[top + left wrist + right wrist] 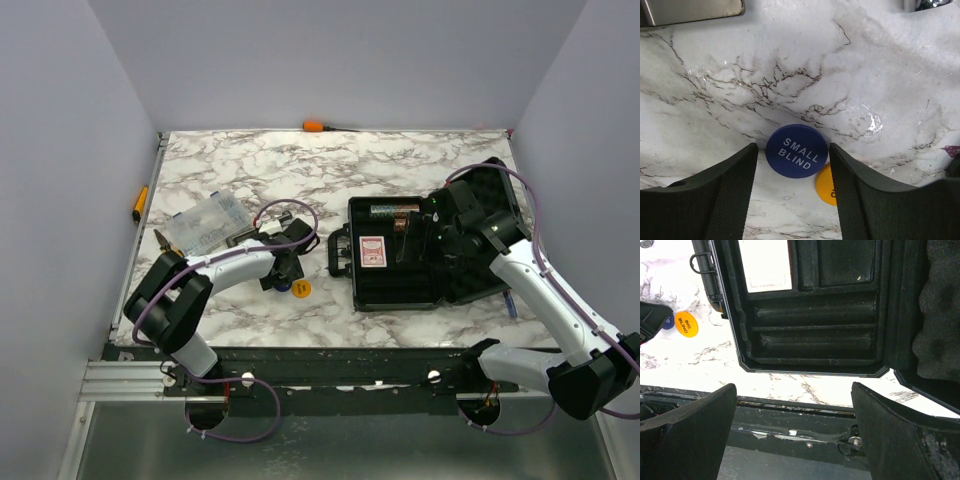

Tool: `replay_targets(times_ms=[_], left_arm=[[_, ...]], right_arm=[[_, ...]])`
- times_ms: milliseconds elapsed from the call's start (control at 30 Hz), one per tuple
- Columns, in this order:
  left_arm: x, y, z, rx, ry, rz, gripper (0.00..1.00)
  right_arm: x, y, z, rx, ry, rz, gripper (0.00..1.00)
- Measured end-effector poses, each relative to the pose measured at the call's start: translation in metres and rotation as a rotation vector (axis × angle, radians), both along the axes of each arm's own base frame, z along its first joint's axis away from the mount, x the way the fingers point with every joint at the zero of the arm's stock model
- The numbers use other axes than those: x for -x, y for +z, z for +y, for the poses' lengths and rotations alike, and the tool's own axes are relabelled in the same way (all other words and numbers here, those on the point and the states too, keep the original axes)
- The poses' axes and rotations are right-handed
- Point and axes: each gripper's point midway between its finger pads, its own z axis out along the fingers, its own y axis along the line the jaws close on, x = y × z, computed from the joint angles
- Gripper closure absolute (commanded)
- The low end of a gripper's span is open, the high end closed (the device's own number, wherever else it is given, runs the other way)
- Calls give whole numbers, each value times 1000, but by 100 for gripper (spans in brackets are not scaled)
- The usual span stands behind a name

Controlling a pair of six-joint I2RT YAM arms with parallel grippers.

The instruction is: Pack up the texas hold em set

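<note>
The black case (395, 285) lies open right of centre, its handle (338, 252) to the left and its foam-lined lid (495, 215) folded out to the right. A red-backed card deck (372, 251) and a chip stack (393, 210) sit in its tray. My left gripper (792, 195) is open, low over the marble, its fingers (725, 195) on either side of the blue "SMALL BLIND" disc (796, 151). The orange disc (826, 185) touches the blue one, partly under the right finger. My right gripper (792, 435) is open and empty above the case tray (810, 335).
A clear plastic box (205, 222) and a grey metal clamp (255, 235) lie just behind my left gripper (285, 268). An orange-handled tool (320, 126) lies at the far edge, a yellow-handled one (140, 203) at the left edge. The black frame rail (790, 415) runs below the table's near edge.
</note>
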Motion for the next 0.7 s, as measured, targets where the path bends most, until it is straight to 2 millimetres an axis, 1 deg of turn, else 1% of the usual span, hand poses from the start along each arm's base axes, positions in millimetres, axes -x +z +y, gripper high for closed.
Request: replay_targets(times_ms=[133,200,700], left_arm=[[2,-1,2,3,4,-3,52],[3,-1,2,6,5,-6,54],[4,2,2,42,3,-42,56]], right_arm=[[0,0,0,0,0,1,2],[0,0,0,0,0,1,2],[0,0,0,0,-1,1,2]])
